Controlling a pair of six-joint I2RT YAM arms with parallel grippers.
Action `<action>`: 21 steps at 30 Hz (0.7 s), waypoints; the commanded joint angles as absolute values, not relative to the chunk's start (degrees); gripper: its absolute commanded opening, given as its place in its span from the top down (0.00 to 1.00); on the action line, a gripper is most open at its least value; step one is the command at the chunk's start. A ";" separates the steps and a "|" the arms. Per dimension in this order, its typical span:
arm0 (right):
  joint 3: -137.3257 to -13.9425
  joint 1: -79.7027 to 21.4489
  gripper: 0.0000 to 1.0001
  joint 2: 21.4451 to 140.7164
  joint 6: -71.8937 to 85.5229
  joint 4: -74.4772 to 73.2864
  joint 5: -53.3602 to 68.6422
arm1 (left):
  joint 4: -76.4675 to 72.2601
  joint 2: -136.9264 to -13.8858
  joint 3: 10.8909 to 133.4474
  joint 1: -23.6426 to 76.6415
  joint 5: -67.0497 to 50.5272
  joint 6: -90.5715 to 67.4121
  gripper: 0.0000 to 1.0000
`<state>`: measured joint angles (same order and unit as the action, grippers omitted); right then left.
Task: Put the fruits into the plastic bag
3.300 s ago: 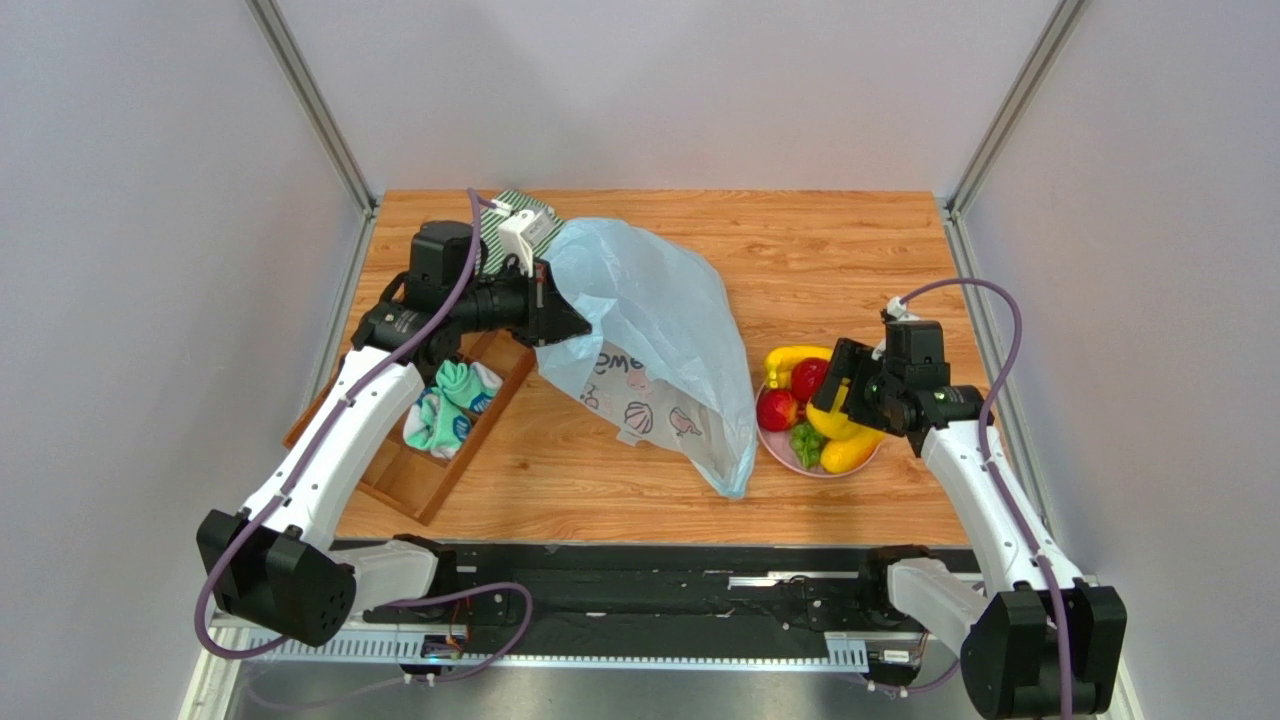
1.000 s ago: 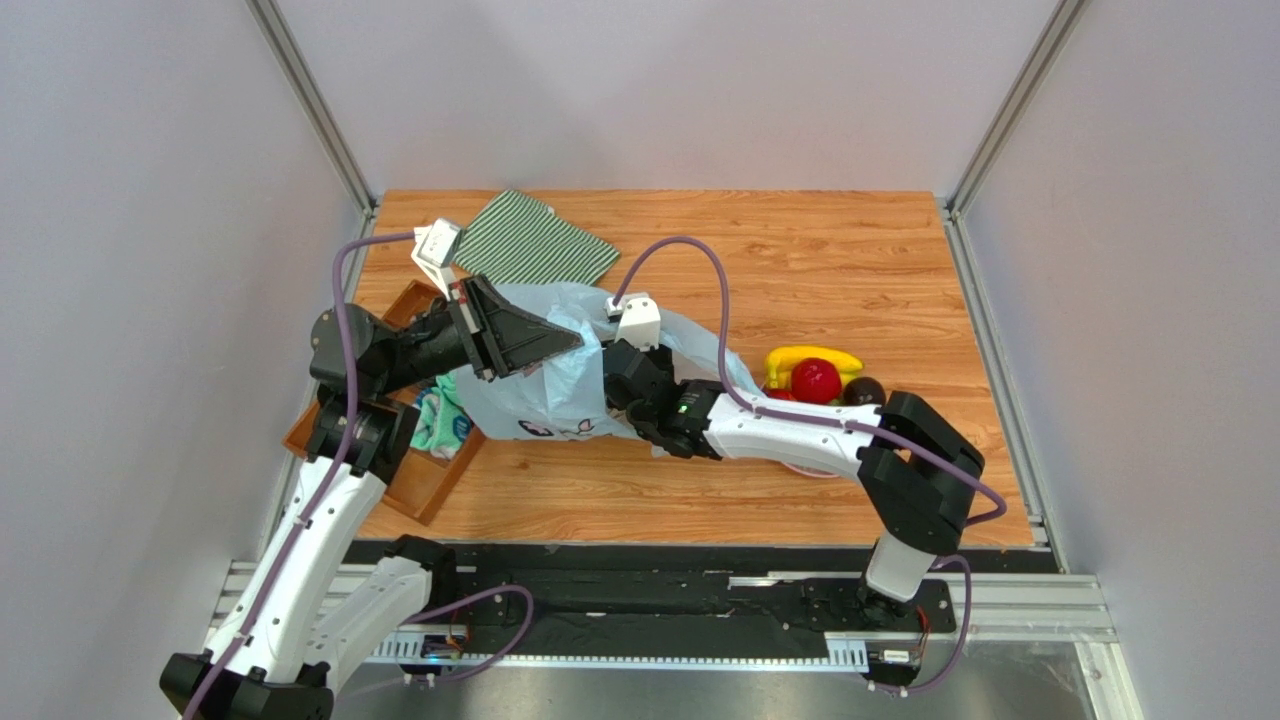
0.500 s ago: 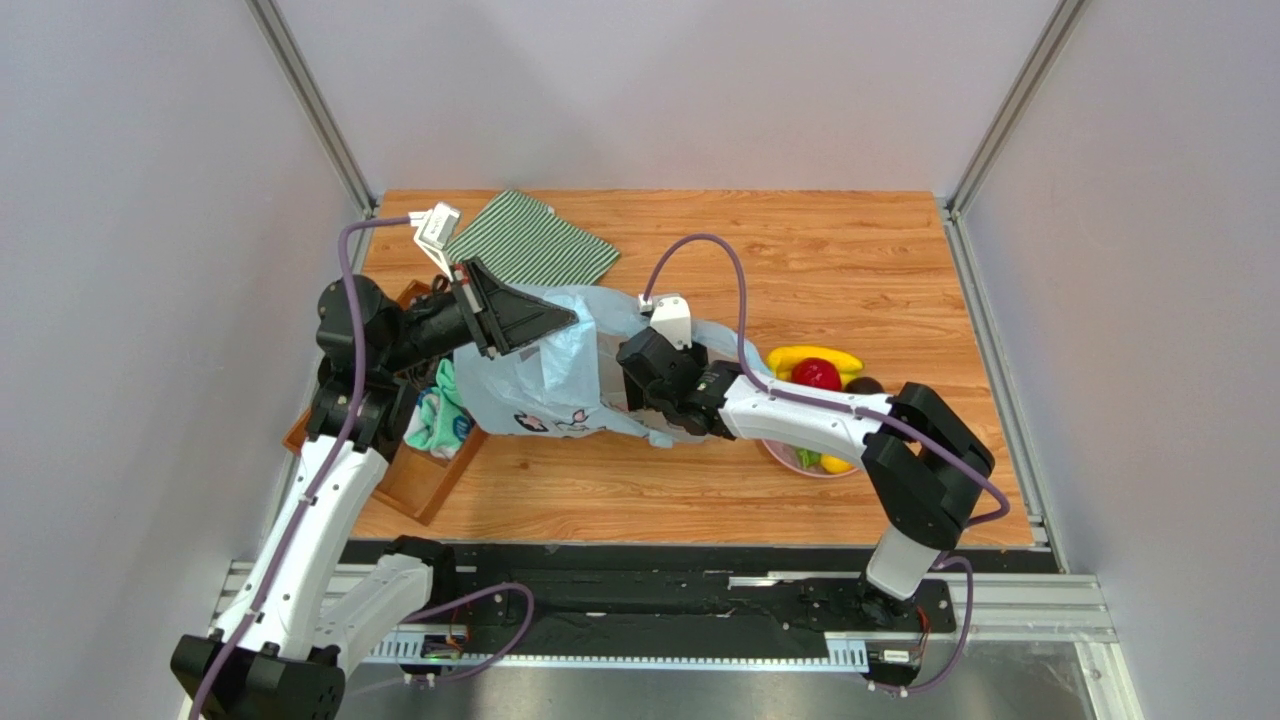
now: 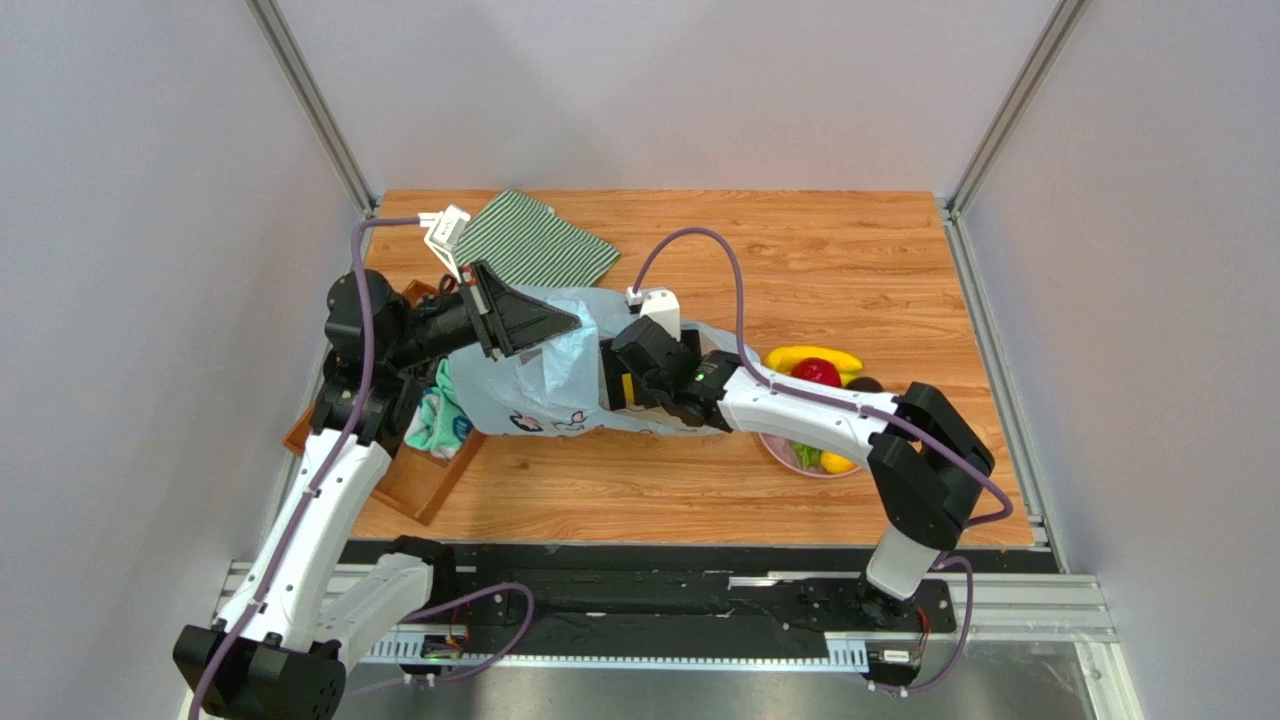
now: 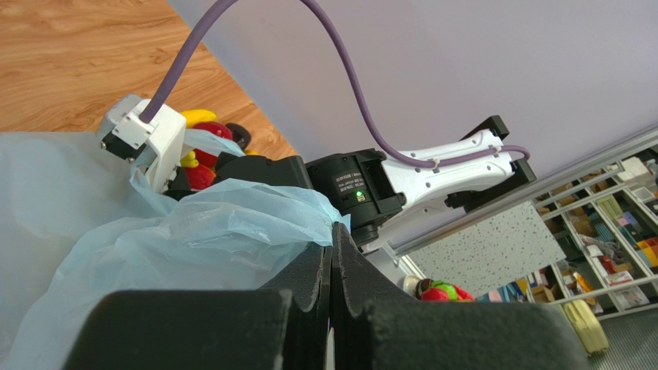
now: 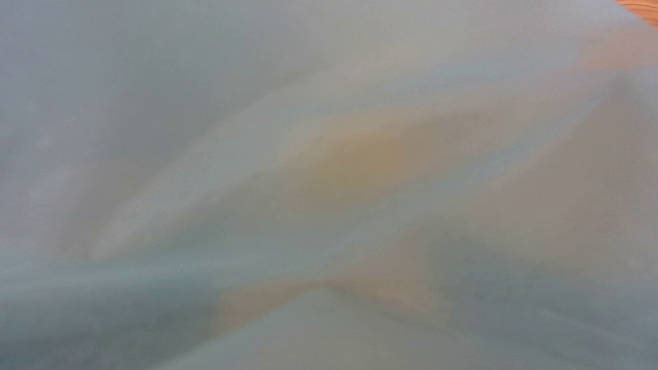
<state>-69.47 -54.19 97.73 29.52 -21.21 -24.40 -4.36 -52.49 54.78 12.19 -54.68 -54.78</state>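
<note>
- the plastic bag [image 4: 544, 393] is seen left of centre, its rim pinched between the pressed-together fingers of the left gripper [image 5: 332, 231].
- the right gripper [image 4: 619, 378] is set against the bag's right side; its jaws are spread.
- the fruits [image 4: 816, 372] are piled well to the bag's right, nearer the right arm.

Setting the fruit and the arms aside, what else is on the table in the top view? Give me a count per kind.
plastic bag: 1
green striped cloth: 1
wooden tray: 1
rolled sock bundle: 1
pink plate: 1
Total: 5
</note>
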 commanded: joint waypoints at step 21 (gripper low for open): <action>-57.83 -53.71 0.08 54.76 26.90 -27.30 -21.60 | 17.14 -59.23 62.85 10.90 -41.22 -24.26 1.00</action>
<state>-58.15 -54.65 57.67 28.53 -20.95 -16.23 15.55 -57.58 62.22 12.05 -41.95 -28.38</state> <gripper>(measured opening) 0.907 0.007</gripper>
